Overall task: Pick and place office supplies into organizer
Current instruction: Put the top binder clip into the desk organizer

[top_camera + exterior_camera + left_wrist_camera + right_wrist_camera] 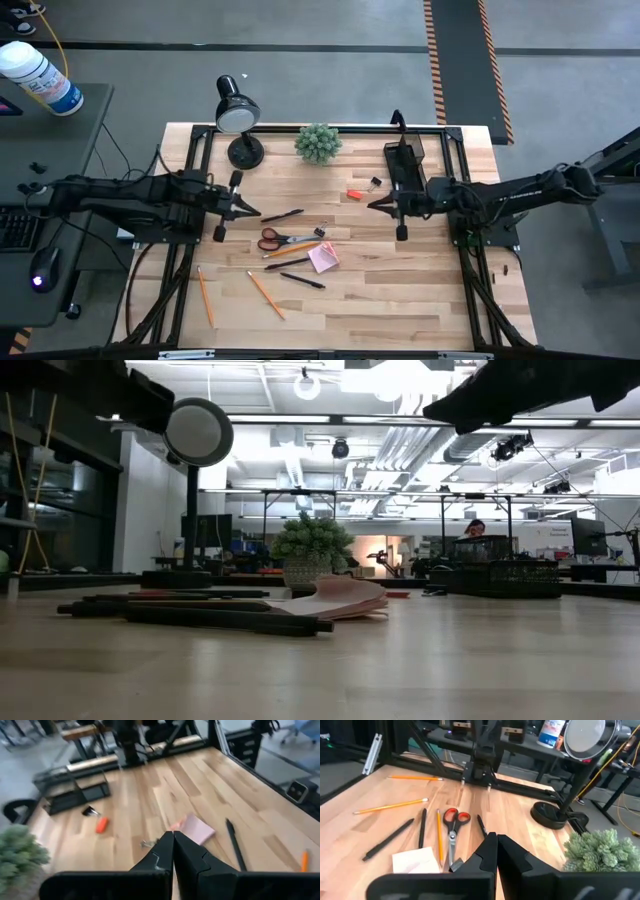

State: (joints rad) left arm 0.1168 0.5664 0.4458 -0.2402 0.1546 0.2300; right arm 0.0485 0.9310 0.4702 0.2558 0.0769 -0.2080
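Note:
The supplies lie loose on the wooden table. There are red-handled scissors [283, 239] [452, 827], a pink sticky-note pad [323, 258] [195, 828], orange pencils [205, 296] [266, 295], black pens [283, 215] [302, 280], a small red piece [354, 193] [101, 824] and a black clip [376, 183]. The black mesh organizer [404, 163] [505, 578] stands near the far right. My left gripper [250, 212] [173, 840] hovers shut, left of the pile. My right gripper [372, 204] [496, 840] hovers shut, beside the organizer and right of the pile.
A black desk lamp [238, 115] and a small green plant [318, 143] stand along the far edge. A black frame [190, 160] borders the table. Bare wood lies between the pile and the near edge.

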